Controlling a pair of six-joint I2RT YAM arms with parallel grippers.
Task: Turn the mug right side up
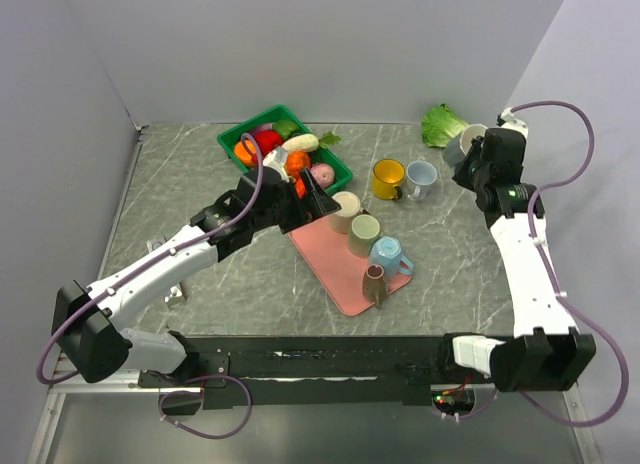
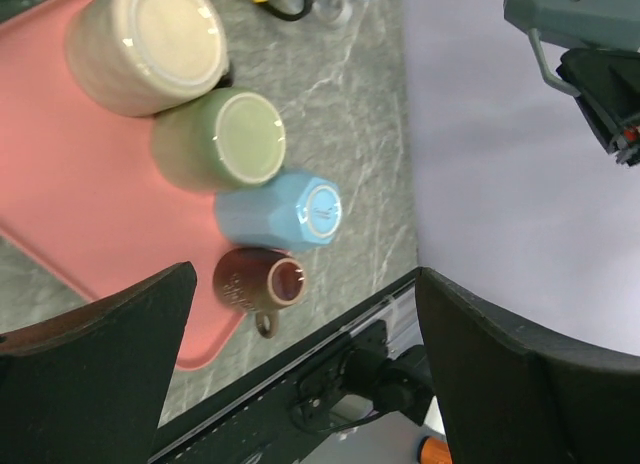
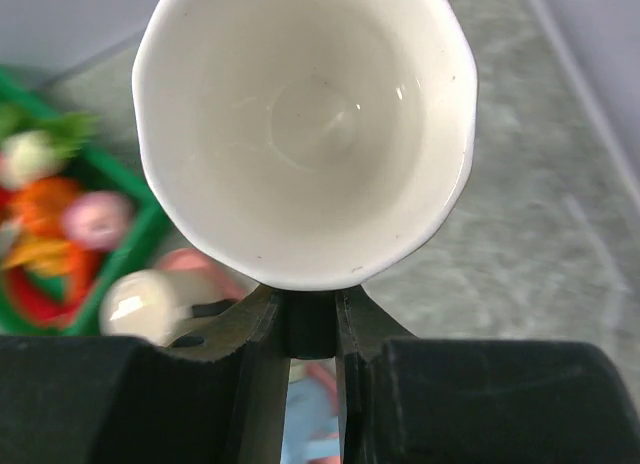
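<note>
**White glazed ceramic mug (image 3: 305,124): lifted, not yet set upright**

My right tool (image 3: 305,329) grips it above the far right corner of the grey marbled counter (image 1: 200,184), mouth facing the wrist camera. I judge the turn underway; setting it down is left. Left tool (image 2: 305,344) hangs open over the pink tray (image 1: 330,269).

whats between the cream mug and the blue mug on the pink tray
The green mug, bottom up; clear in the top view and the left wrist view.

White shells between black joints covered the left arm (image 1: 150,274) and right arm (image 1: 527,259); jaws were matte black. Purple cables (image 1: 578,124) looped from black bases (image 1: 85,339) at seven and five o'clock.
</note>
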